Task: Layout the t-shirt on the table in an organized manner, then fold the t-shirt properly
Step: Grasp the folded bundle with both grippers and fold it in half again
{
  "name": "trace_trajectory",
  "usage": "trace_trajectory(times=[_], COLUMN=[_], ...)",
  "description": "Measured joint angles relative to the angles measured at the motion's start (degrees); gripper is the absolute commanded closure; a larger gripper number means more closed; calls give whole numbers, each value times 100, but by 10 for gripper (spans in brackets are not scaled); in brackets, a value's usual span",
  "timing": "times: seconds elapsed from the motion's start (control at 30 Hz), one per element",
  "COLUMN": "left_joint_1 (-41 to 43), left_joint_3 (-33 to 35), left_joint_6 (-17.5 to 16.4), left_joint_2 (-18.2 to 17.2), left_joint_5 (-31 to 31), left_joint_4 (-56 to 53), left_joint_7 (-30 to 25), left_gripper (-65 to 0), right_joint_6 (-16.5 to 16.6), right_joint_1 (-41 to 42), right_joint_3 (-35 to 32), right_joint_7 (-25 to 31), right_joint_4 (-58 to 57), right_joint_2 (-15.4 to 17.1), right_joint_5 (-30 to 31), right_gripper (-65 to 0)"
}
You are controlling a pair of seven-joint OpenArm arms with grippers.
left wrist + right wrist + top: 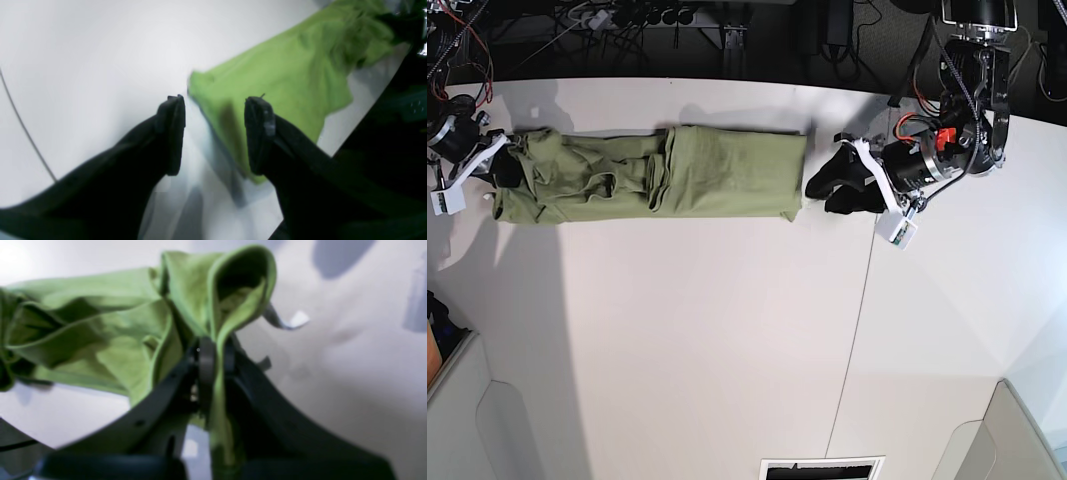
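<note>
The olive-green t-shirt [657, 175] lies stretched in a long band across the far part of the white table [677, 340]. At its left end my right gripper [503, 166] is shut on a bunched fold. The right wrist view shows the jaws [215, 353] pinching the t-shirt [100, 333], with a white tag [298, 320] sticking out beside them. My left gripper [818, 196] stands open just off the shirt's right edge. In the left wrist view its fingers [215, 100] are spread, with nothing between them, over the table [83, 66] at a corner of the t-shirt [283, 76].
A thin dark seam [857, 330] runs across the table right of centre and shows again in the left wrist view [26, 130]. Cables and power strips [627, 20] lie behind the far edge. A dark vent [822, 468] sits at the near edge.
</note>
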Motion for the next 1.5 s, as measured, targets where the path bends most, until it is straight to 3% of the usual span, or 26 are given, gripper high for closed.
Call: trace_trajectory(times=[0.17,0.33,0.6,1.03,1.33,1.37,1.43,1.5], left_joint_1=[348,376,361,358,358,358,358,358], left_joint_3=[7,4,31,31,31,31,31,31], left_joint_6=[0,0,0,2,2,2,2,2], left_joint_2=[13,22,435,492,492,492,492,490], left_joint_5=[597,597,619,610,391,372,369,369], left_joint_4=[-142,-400,-415,-415,-415,-415,-415,-415], left_joint_7=[-496,-697,-710,-708,-708,-708,-708,-708], left_gripper=[-315,-315,-315,-315,-315,-315,-315,-315], right_joint_6=[-2,-15,-20,-2,0,0,0,2], right_joint_1=[9,9,11,11,11,11,11,11], right_joint_3=[0,0,-157,-2177,-3246,-3357,-3532,-3657], right_joint_7=[-31,-164,-210,-216,-142,-87,37,133], right_joint_4=[55,525,1585,2031,2031,2031,2022,2020], right_joint_2=[-44,-243,-789,-1797,-2197,-2208,-2208,-2205], right_joint_5=[205,262,348,197,-614,-730,-879,-933], right_gripper=[0,0,0,0,0,-33,-211,-324])
